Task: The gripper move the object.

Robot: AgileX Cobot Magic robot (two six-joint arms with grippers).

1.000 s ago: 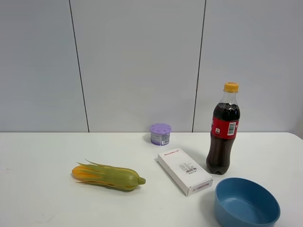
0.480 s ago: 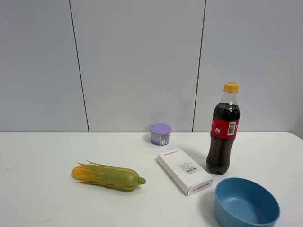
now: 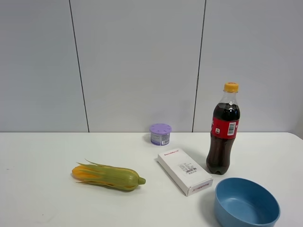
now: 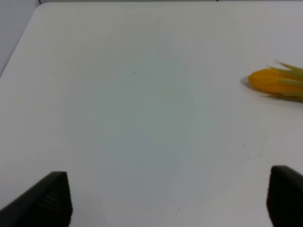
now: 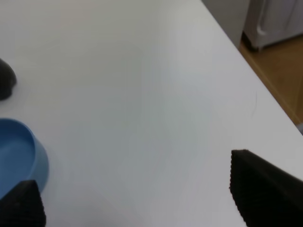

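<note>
The object, a round light-blue bowl [image 3: 246,202], sits upright at the front right of the white table, just in front of the cola bottle [image 3: 223,128]. In the right wrist view the bowl [image 5: 19,153] shows at the edge, beside one fingertip. My right gripper [image 5: 142,194] is open over bare table to the bowl's side, with nothing between its fingers. My left gripper [image 4: 170,201] is open too, above bare table, well apart from the corn [image 4: 277,82]. Neither gripper appears in the exterior high view.
An ear of corn in its husk [image 3: 108,175] lies front left of centre. A white box [image 3: 184,170] lies flat beside the bottle. A small purple-lidded canister [image 3: 160,134] stands at the back. The table's right edge [image 5: 246,61] drops to a wooden floor.
</note>
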